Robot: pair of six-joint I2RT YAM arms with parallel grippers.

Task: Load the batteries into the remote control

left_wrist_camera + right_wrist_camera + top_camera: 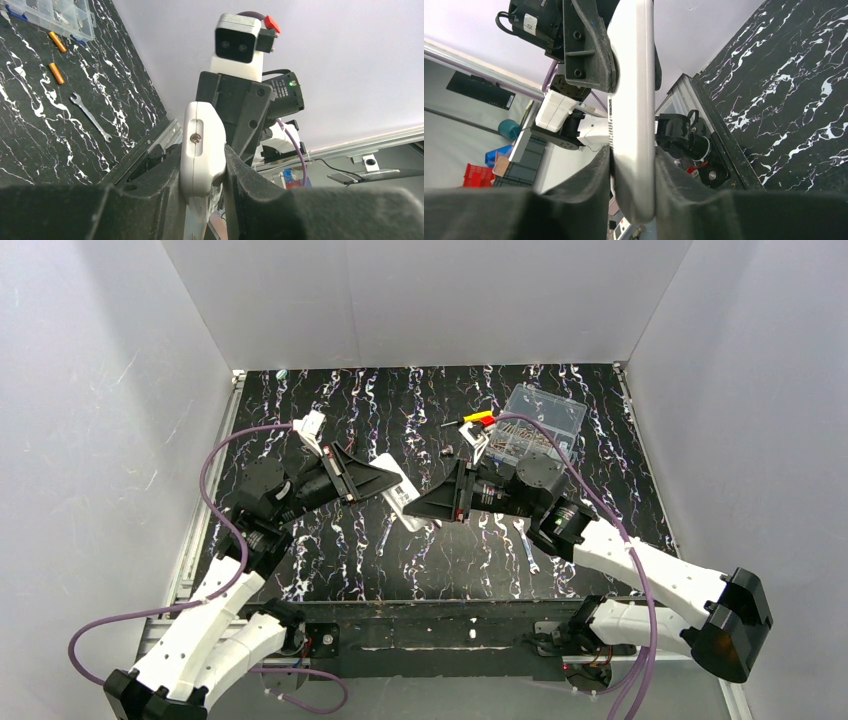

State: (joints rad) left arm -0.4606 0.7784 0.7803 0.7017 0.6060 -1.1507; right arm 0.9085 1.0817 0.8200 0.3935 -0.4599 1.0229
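Left gripper (pixel 202 175) and right gripper (pixel 633 170) both clamp the remote control (pixel 200 135) (a regrasp, we judge); next we free one to fetch the batteries (pixel 56 73).

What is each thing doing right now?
remote control: lifted off the table, held at both ends.
left pincer: shut on remote control.
right pincer: shut on remote control.
batteries: both lying loose on the table.
wrench: lying flat on the table.
clear box: resting on the table.
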